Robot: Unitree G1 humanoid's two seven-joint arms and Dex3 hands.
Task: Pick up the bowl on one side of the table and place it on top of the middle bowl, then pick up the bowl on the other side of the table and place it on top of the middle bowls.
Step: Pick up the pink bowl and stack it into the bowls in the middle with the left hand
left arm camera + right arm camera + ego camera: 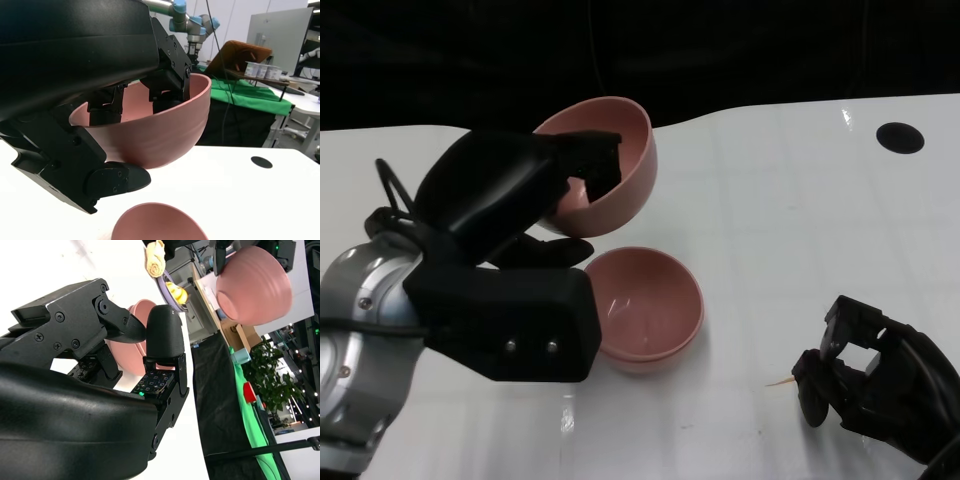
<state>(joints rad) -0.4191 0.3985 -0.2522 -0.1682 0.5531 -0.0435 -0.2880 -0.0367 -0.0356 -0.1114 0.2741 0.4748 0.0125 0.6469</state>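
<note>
Here the left hand (535, 190) grips a smooth pink plastic bowl (610, 165) by its rim, with fingers (167, 75) hooked inside and the thumb (117, 180) pressed against the outer wall. The bowl is lifted clear of the white counter (800, 230) and tilted, its opening turned up and toward the left. A second pink bowl (645, 308) sits upright on the counter just near and a little right of the held one, the two apart. The right hand (865, 375) rests low at the near right of the counter, well apart from both bowls, its fingers curled in on nothing. A round black mark (900, 137) lies on the counter at the far right.
</note>
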